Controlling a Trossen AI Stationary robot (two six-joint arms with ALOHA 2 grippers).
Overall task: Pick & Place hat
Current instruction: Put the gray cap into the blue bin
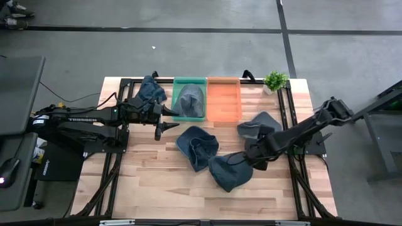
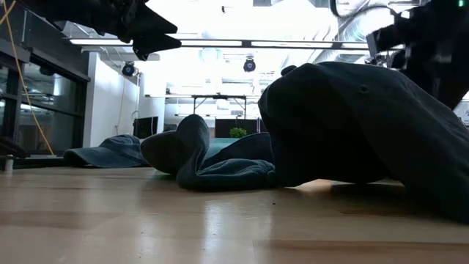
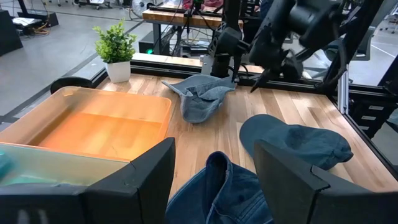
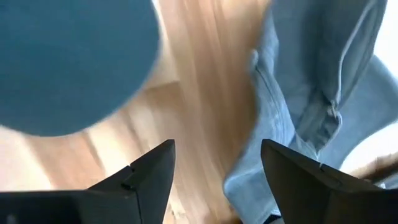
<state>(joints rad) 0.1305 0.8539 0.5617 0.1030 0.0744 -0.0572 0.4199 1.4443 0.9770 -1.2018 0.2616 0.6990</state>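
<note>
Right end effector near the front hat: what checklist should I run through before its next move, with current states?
1. Right end effector open: ok, fingers spread in its wrist view.
2. Nothing held: ok.
3. Positioned at front hat: ok, beside its edge.
4. Orange bin free: ok, empty.
5. Green bin: already holds a hat.
6. Left end effector clear of path: ok, open, by the green bin.

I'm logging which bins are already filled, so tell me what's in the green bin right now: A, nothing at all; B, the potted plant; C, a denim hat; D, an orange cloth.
C: in the high view a grey-blue denim hat lies inside the green bin, while the orange bin beside it holds nothing and the potted plant stands at the table's corner.
</note>
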